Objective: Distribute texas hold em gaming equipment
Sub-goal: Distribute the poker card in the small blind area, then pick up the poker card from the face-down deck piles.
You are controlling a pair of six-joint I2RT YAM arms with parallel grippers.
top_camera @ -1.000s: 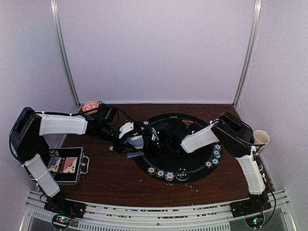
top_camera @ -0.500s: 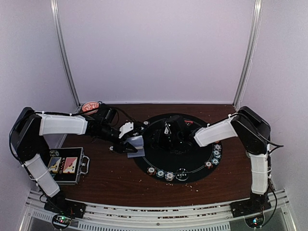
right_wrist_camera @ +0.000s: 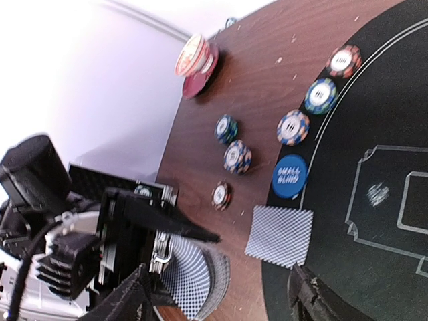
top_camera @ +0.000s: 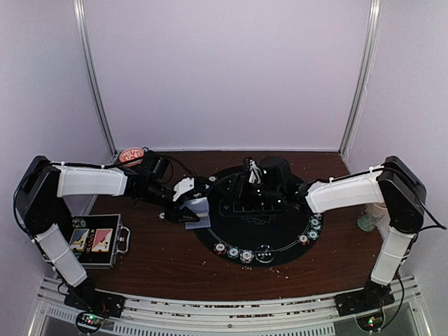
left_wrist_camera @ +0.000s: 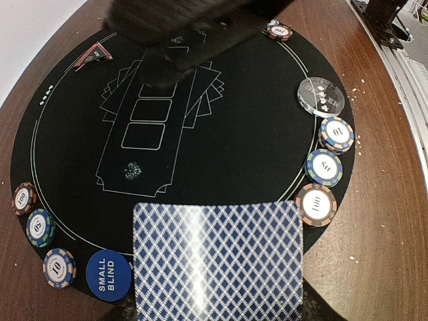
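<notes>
Left tool [top_camera: 194,210] grips a squared deck of cards [left_wrist_camera: 217,261] at a middling spread, poised over the mat's [top_camera: 280,231] left rim. The top card is face down, diamond back up, its far edge square to the mat's middle. Its long axis seems to run along the tool's reach, though the frame cuts off its near end. Just past this tool a single card [right_wrist_camera: 279,235] shows face down across the rim, beside the blue button [right_wrist_camera: 289,177]; whether it touches the deck I cannot tell.

Right tool [right_wrist_camera: 219,273] hangs above the mat's far half, fingers [right_wrist_camera: 127,301] wide apart with nothing between them, facing the left tool.

Behind the left tool, beside its arm's elbow, the case [top_camera: 115,257] shows two card packs [top_camera: 102,240] side by side in it. Beyond that arm's wrist, at the bench's [top_camera: 161,266] far left, the bowl [right_wrist_camera: 199,83] holds something red and white that I cannot make out. A pale cup [top_camera: 367,220] stands by the right arm's elbow, well behind the right tool, its inside hidden.

Chips [left_wrist_camera: 315,205] lie flat along the rim: three past the blue button to one side of the left tool, three to the other, then the silvery button [left_wrist_camera: 321,95]. Three more chips [right_wrist_camera: 237,156] lie on bare bench between the left tool and the bowl. The red-triangle marker [left_wrist_camera: 93,55] lies on the mat near the right tool.
</notes>
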